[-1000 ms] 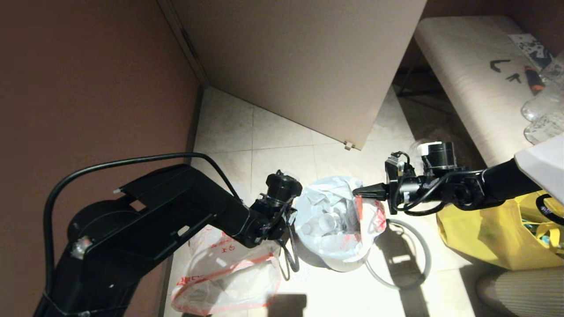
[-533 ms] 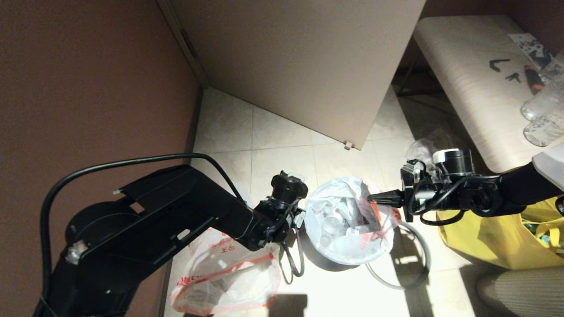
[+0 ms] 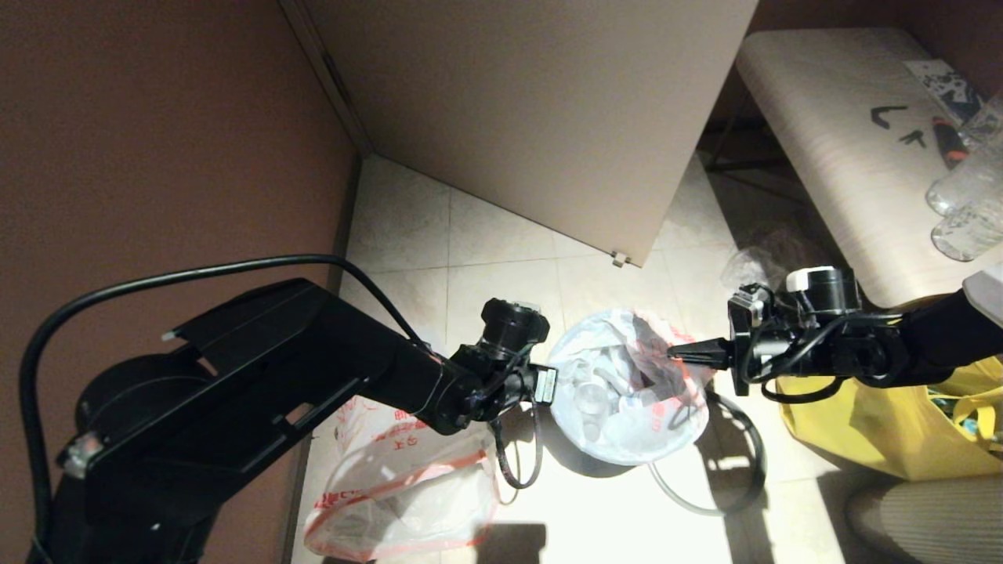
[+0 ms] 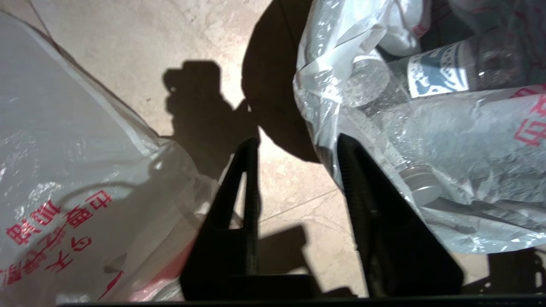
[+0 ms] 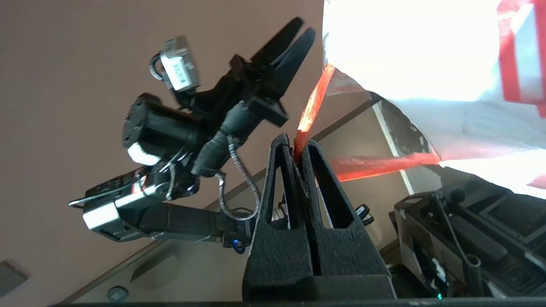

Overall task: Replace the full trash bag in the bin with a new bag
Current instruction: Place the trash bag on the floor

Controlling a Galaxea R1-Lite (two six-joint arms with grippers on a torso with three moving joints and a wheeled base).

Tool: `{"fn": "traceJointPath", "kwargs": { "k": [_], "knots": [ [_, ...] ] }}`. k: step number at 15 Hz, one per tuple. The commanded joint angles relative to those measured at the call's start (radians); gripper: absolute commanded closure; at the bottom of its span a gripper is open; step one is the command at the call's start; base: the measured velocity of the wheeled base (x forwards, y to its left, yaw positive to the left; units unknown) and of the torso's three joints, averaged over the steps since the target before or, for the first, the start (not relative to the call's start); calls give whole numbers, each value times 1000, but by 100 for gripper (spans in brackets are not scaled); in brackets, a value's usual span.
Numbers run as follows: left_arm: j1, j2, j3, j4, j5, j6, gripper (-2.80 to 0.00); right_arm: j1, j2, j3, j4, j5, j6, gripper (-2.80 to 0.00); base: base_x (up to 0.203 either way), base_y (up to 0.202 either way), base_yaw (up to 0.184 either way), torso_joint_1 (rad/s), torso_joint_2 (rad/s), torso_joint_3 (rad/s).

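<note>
The full trash bag (image 3: 619, 395) bulges with clear bottles and cups, and a labelled bottle (image 4: 439, 68) shows through its film. My right gripper (image 5: 297, 147) is shut on the bag's red-orange hem (image 5: 313, 100), at the bag's right side in the head view (image 3: 674, 352). My left gripper (image 4: 296, 143) is open at the bag's left side, with one finger (image 4: 354, 170) against the film and only floor between the fingers. The new bag (image 3: 407, 486) lies slack on the floor at lower left. The bin's grey hoop (image 3: 740, 470) lies on the floor; the bin's body is hidden under the bag.
A yellow fabric tote (image 3: 878, 423) stands right of the bag, under my right arm. A pale bench (image 3: 831, 157) with clear bottles (image 3: 964, 204) is at the back right. A door panel (image 3: 533, 117) stands behind and a brown wall (image 3: 157, 157) on the left.
My right gripper has drawn back to the right with the hem, and the full bag has shifted right with it. My left gripper has followed to the right, staying at the bag's left side.
</note>
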Motion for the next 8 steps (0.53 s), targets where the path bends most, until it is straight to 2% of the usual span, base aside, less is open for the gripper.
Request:
{"fn": "traceJointPath", "kwargs": {
  "k": [1, 4, 8],
  "knots": [
    [0, 2, -23, -1, -1, -3, -280, -1, 2, 1, -5, 6, 2, 0, 0, 0, 0, 0, 0, 0],
    [-12, 73, -80, 3, -34, -1, -280, -24, 3, 2, -2, 4, -14, 0, 0, 0, 0, 0, 0, 0],
    [-37, 218, -233, 31, -53, 3, -280, -47, 9, 3, 1, 4, -28, 0, 0, 0, 0, 0, 0, 0]
  ]
}}
